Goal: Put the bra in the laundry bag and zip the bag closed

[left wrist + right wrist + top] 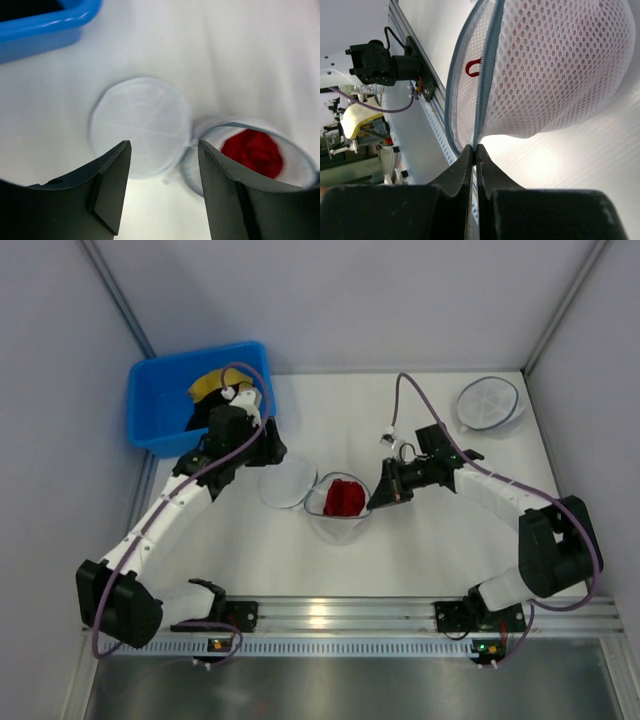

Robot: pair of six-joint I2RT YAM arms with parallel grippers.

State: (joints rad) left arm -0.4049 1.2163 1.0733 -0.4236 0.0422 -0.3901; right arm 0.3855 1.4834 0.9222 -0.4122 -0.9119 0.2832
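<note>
The laundry bag (340, 531) lies unzipped in the middle of the table. Its flat half (288, 485) is spread to the left, and its bowl-like half holds the bunched red bra (345, 498). My left gripper (268, 452) hangs open just above and behind the flat half (140, 125), touching nothing. In the left wrist view the bra (252, 152) sits in the bowl to the right. My right gripper (375, 500) is shut on the bowl's right rim. The right wrist view shows its jaws (474, 148) pinching the zipper edge under the mesh (555, 65).
A blue bin (160, 400) at the back left holds a yellow garment (212, 383) and a black one (200, 415). Another round white mesh bag (488, 402) lies at the back right. A metal rail (330, 615) runs along the near edge.
</note>
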